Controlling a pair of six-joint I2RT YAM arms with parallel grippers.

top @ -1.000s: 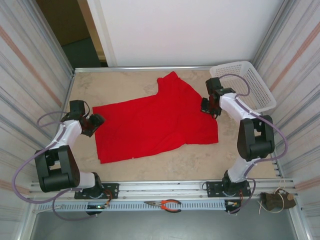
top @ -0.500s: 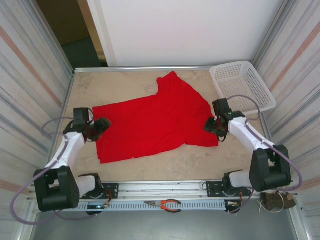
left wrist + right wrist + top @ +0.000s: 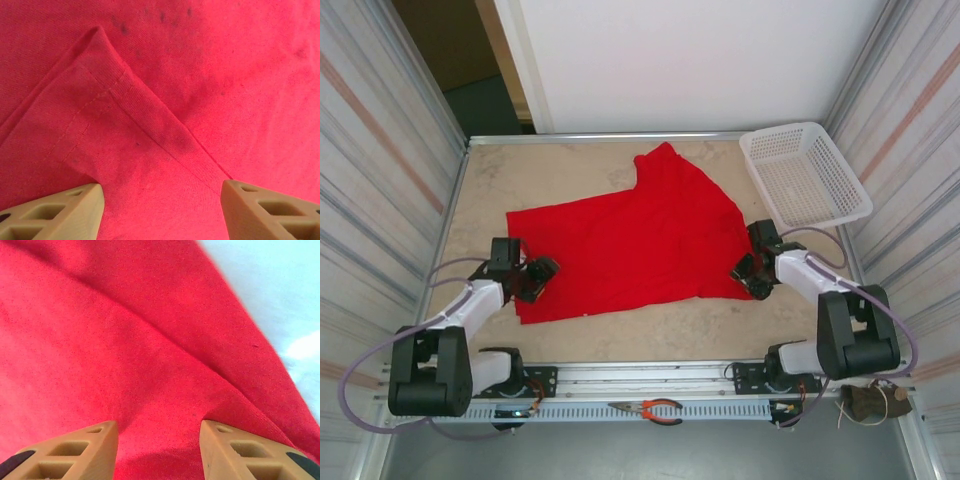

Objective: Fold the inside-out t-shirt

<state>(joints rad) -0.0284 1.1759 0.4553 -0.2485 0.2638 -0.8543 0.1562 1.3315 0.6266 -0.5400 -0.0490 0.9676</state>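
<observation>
The inside-out t-shirt point(image 3: 630, 240) lies spread flat on the table, plain red side up, with one sleeve pointing to the far side. My left gripper point(image 3: 535, 280) is low over its near-left corner. In the left wrist view the left gripper point(image 3: 161, 192) is open, its tan fingertips point(image 3: 75, 205) set wide apart over a turned-back stitched hem point(image 3: 125, 100). My right gripper point(image 3: 748, 275) sits at the near-right corner. Seen from its wrist, the right gripper point(image 3: 159, 430) is open, with red cloth point(image 3: 125, 340) lying between and below the fingers and a soft ridge running past them.
A white plastic basket point(image 3: 805, 170) stands at the far right corner. Red-handled pliers point(image 3: 650, 408) lie on the rail in front of the arm bases. Metal walls close in both sides. Bare tabletop point(image 3: 550, 170) lies beyond the shirt, and pale tabletop point(image 3: 280, 300) shows beside its edge.
Both arms have drawn back toward the near edge along the shirt's sides, the left to the near-left corner, the right to the near-right corner. The shirt's near-right part has shifted a little toward the near edge; the rest has hardly moved.
</observation>
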